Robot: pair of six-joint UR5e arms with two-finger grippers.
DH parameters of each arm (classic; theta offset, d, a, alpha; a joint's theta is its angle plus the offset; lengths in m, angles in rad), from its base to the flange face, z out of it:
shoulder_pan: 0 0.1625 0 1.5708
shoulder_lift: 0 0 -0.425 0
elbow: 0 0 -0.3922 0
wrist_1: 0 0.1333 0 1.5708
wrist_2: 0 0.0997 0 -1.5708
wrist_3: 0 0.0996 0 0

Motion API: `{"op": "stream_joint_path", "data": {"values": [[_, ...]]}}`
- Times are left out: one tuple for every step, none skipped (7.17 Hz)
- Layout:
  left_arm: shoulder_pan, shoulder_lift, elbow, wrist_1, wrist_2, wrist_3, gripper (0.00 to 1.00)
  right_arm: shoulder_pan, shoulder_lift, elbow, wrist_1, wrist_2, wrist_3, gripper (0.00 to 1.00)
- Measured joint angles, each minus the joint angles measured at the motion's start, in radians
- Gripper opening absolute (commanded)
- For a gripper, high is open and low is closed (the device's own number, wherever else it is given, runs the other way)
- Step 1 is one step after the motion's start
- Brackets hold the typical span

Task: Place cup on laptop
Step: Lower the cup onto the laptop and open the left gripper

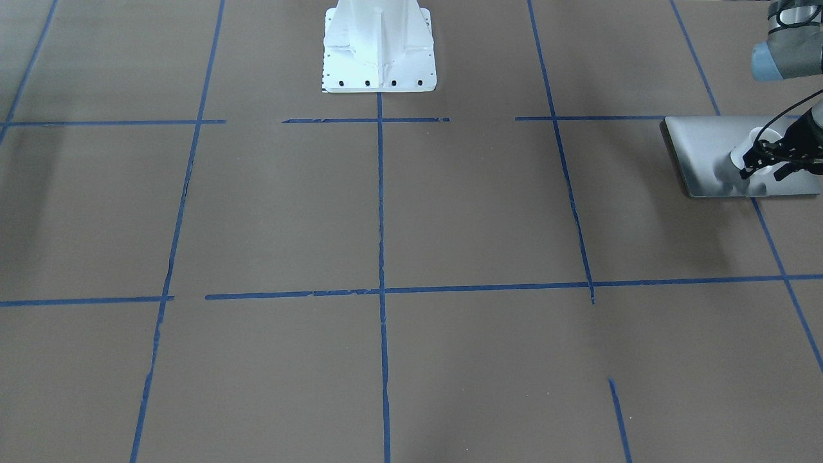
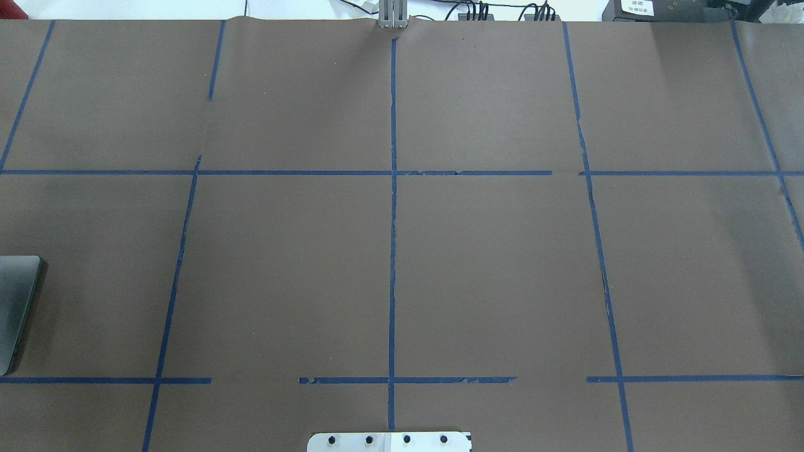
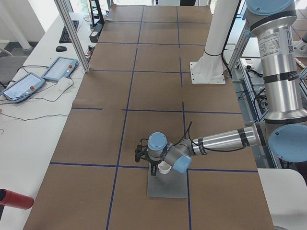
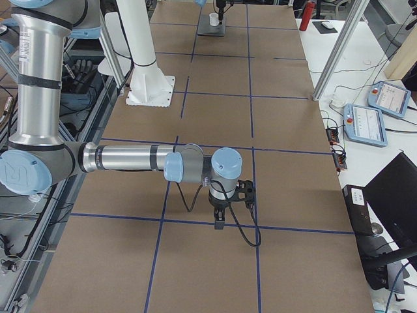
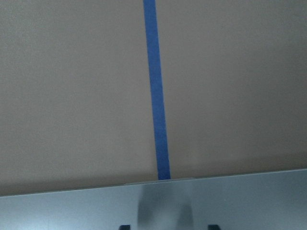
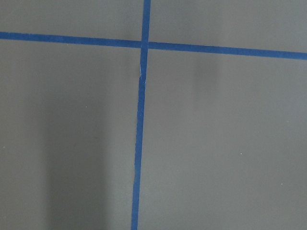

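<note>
Your L hand [image 1: 765, 168] is letting go of cup [image 1: 743, 155] on laptop [image 1: 701, 148]; prob. light, brittle, slick, so hold its body, not handle. R hand [image 4: 219, 223]: empty; can't tell if open.

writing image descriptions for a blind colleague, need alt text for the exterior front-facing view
At the far right edge, the left arm's black tool is at a small white cup over a thin silver-grey laptop; its grip is unclear. The rest is brown table gridded with blue tape, the white robot base at top centre.
</note>
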Motion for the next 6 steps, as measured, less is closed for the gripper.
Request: {"op": "stream_joint_path", "data": {"values": [[-0.003, -0.002, -0.008, 0.001, -0.002, 0.001, 1.00, 0.000, 0.000, 0.000, 0.000, 0.000, 0.000, 1.00], [-0.009, -0.006, -0.028, 0.006, -0.011, 0.008, 1.00, 0.000, 0.000, 0.000, 0.000, 0.001, 0.000, 1.00], [-0.031, -0.009, -0.055, 0.023, -0.037, 0.039, 1.00, 0.000, 0.000, 0.000, 0.000, 0.001, 0.000, 1.00], [-0.080, -0.010, -0.083, 0.071, -0.075, 0.109, 1.00, 0.000, 0.000, 0.000, 0.000, 0.001, 0.000, 1.00], [-0.146, -0.011, -0.126, 0.167, -0.095, 0.211, 1.00, 0.000, 0.000, 0.000, 0.000, 0.001, 0.000, 1.00], [-0.231, -0.013, -0.181, 0.317, -0.100, 0.345, 1.00, 0.000, 0.000, 0.000, 0.000, 0.001, 0.000, 1.00]]}}
